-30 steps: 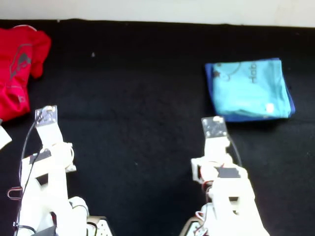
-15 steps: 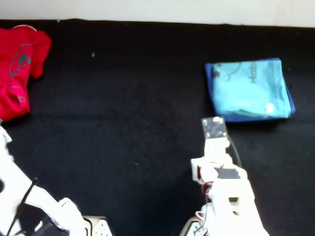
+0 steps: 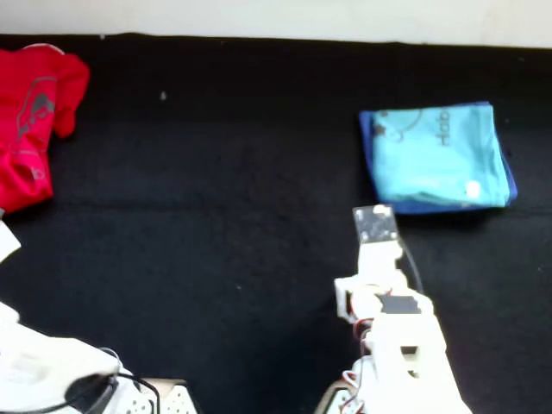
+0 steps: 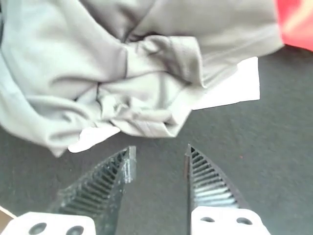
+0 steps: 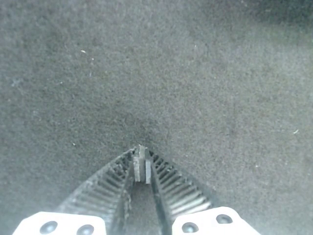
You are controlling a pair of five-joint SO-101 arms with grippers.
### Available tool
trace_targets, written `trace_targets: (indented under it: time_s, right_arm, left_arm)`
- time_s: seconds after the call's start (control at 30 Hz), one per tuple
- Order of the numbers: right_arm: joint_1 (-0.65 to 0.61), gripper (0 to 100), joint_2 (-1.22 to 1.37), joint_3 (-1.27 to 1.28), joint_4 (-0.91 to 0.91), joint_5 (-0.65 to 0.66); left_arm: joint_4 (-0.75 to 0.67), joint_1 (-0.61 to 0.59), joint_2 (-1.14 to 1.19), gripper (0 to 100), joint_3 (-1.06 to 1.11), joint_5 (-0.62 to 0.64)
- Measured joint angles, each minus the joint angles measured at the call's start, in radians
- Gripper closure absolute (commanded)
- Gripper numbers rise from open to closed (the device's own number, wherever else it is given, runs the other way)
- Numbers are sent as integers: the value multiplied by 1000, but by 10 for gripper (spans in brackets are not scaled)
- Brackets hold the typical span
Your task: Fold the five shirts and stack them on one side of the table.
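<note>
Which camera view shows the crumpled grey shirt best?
The left wrist view: the grey shirt lies crumpled across it, just ahead of the open left tool. The high view has a small pale scrap at its left edge, perhaps part of it. The right wrist view faces black tabletop.

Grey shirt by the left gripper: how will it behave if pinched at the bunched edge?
Likely floppy: the grey shirt lies crumpled in soft folds, so the open left gripper would probably lift one layer, the rest trailing. Probably light; pushed, it should bunch rather than slide on the matte black table.
</note>
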Motion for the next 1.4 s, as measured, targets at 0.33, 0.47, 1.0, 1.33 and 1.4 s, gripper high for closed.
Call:
trace_targets:
  time_s: [0.33,0.47,1.0,1.33,1.4]
  right_arm:
    - [0,990,0,0,0,0]
    - [0,990,0,0,0,0]
    - [0,990,0,8,-23,0]
    - [0,990,0,9,-23,0]
    - [0,990,0,9,-23,0]
  left_arm:
    - [38,2,230,826,-170,-2]
    - [38,2,305,831,-222,-2]
    - [87,14,377,992,-365,15]
    - [446,285,232,992,-575,199]
    - [453,353,140,992,-539,222]
